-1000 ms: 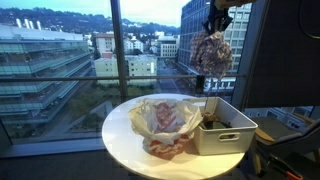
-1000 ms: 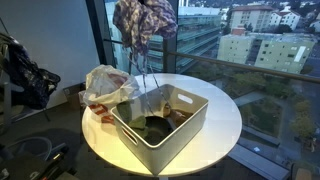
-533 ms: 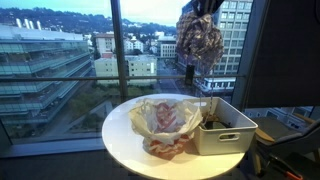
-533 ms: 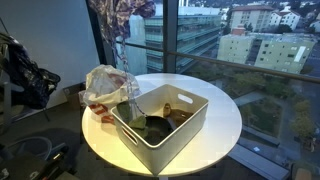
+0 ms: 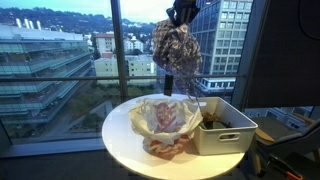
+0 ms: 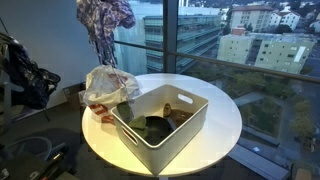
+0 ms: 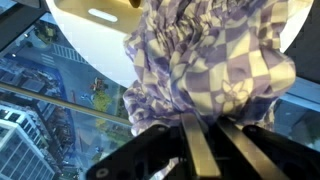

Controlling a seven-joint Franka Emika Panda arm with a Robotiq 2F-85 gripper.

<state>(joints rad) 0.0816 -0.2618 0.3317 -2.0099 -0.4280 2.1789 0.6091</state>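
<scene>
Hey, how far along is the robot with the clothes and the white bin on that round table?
Not done yet: a white and red plastic bag lies on the table beside the bin.
In hand: the gripper is shut on a checkered cloth, held high in the air roughly over that bag and clear of the bin.
Left: the cloth is not yet set down, and dark items lie in the bin.

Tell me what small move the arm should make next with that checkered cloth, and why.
Probably lower it straight down. The gripper is shut on the checkered cloth, which hangs high above the white and red plastic bag on the table, not over the bin. Letting go from there could let it drift.
</scene>
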